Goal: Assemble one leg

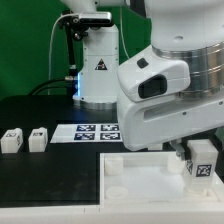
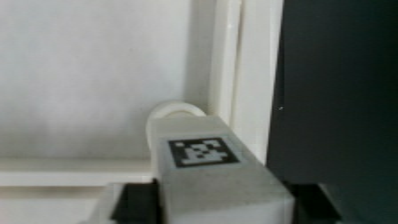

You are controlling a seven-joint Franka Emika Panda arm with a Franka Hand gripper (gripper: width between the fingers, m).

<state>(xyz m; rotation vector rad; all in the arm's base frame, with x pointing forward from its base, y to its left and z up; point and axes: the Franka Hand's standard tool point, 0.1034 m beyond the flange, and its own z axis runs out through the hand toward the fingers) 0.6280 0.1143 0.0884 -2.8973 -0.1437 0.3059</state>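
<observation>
My gripper (image 1: 198, 152) is closing on a leg (image 1: 201, 160), a small white block with a black-and-white tag, over the far right corner of the large white panel (image 1: 150, 185). In the wrist view the leg (image 2: 210, 165) sits between my black fingers (image 2: 134, 205), its rounded tip close to the panel's (image 2: 89, 80) edge; whether it touches is unclear. Two more legs (image 1: 12, 140) (image 1: 37, 138) stand on the black table at the exterior view's left.
The marker board (image 1: 85, 130) lies behind the panel. A round corner socket (image 1: 113, 168) shows at the panel's far left corner. The arm's base (image 1: 98, 70) stands at the back. Black table (image 2: 338, 80) lies beside the panel's edge.
</observation>
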